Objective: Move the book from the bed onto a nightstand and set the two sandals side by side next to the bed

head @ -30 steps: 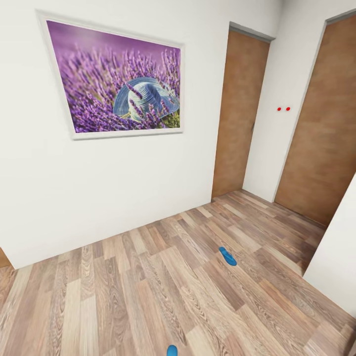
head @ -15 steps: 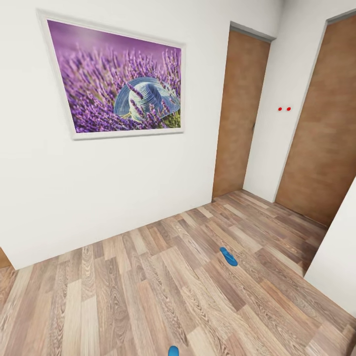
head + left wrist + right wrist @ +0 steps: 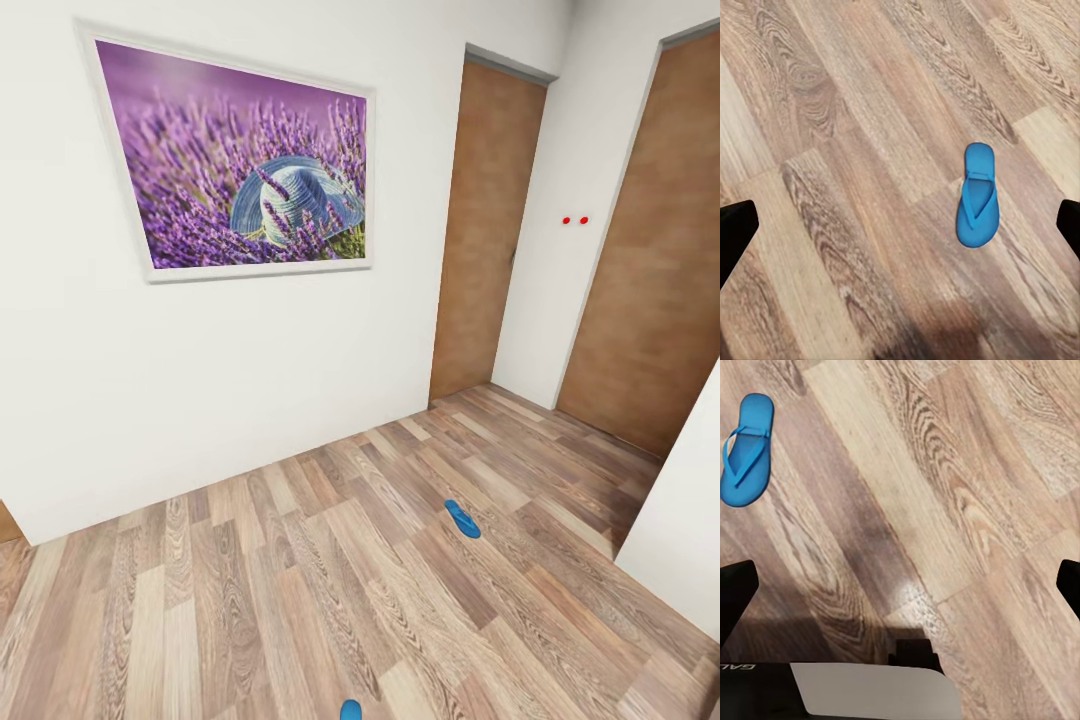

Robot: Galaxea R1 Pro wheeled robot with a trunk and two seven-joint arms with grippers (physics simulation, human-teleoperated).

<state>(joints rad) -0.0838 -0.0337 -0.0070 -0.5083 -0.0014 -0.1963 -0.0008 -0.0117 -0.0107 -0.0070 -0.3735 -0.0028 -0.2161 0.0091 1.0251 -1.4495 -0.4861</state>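
Two bright blue flip-flop sandals lie well apart on the light wood-plank floor (image 3: 250,570): one (image 3: 461,518) far right, one (image 3: 349,711) near. Each wrist view shows a whole sandal and its hand's dark fingertips (image 3: 735,232) spread wide, left (image 3: 900,232) and right (image 3: 900,600).

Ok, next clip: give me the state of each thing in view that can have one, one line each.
Far sandal: flat on the wood floor, strap side up, untouched.
Near sandal: on the floor at the head view's bottom edge, mostly cut off.
Left door: shut.
Right door: shut.
Left claw: open, empty, above the floor with a sandal lying under it.
Right claw: open, empty, above the floor.
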